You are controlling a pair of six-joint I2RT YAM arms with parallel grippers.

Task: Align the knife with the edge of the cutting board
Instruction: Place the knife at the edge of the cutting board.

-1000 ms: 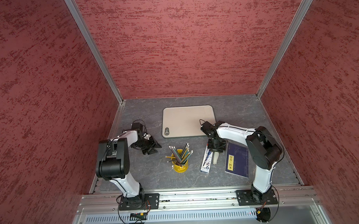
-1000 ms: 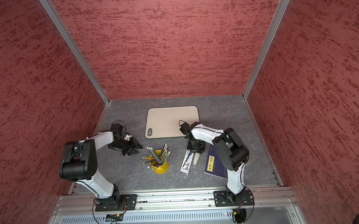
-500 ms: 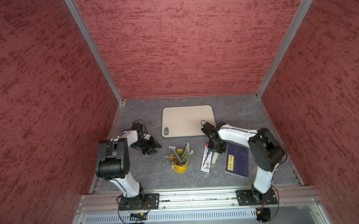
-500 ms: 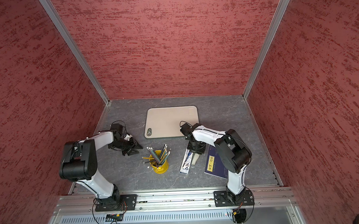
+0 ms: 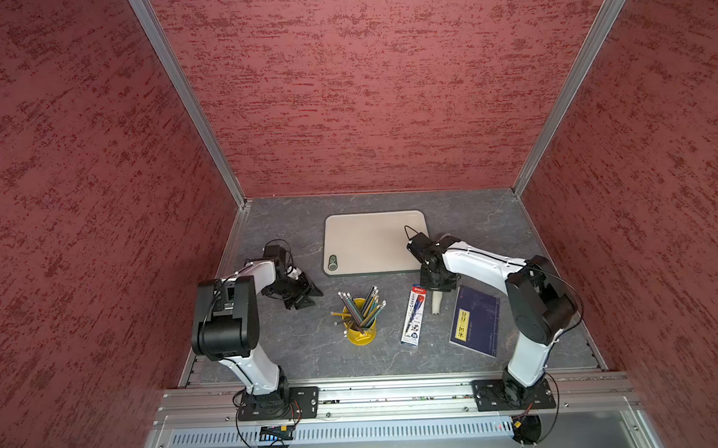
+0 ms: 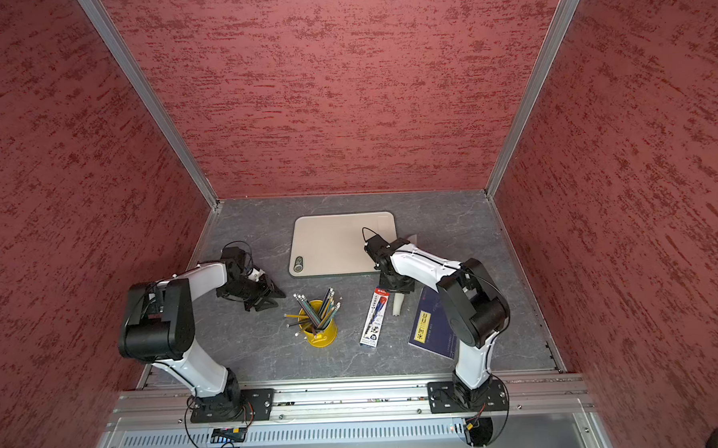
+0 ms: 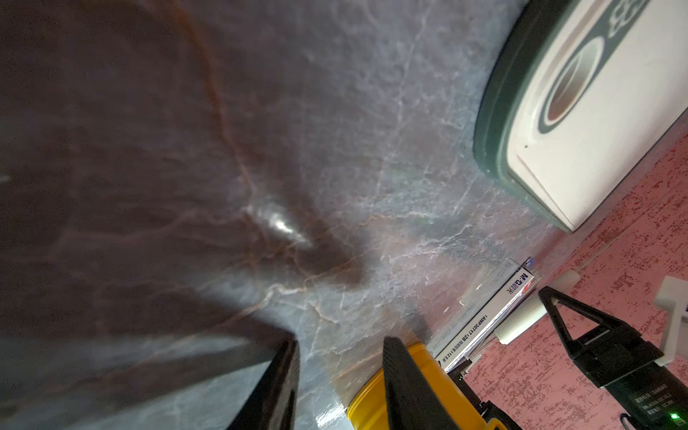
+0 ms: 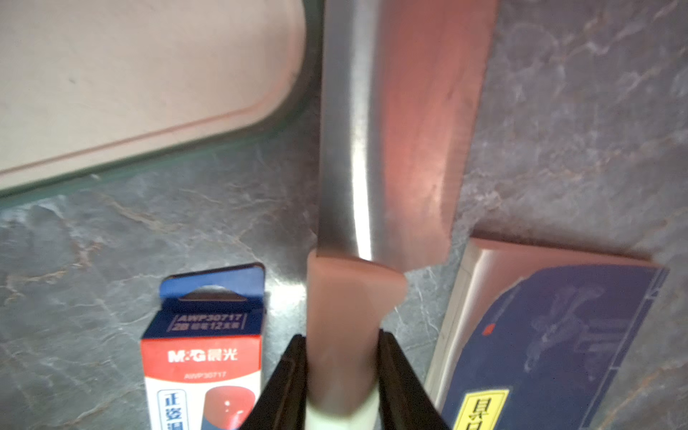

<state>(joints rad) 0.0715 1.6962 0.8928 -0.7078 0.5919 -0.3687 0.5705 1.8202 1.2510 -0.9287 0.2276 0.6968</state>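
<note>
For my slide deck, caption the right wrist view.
The right end effector grips the knife by its handle, blade beside the cutting board.

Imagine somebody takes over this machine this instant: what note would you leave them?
Right gripper: shut on the knife handle.
Left gripper: open, empty, off to the side.
Cutting board: flat on the table; the blade runs close beside its right short edge, roughly parallel, handle past the near corner.
Done: grasp, rough alignment.
To do: probably fine-tune, set down, release. Whether the knife touches the table is unclear.
</note>
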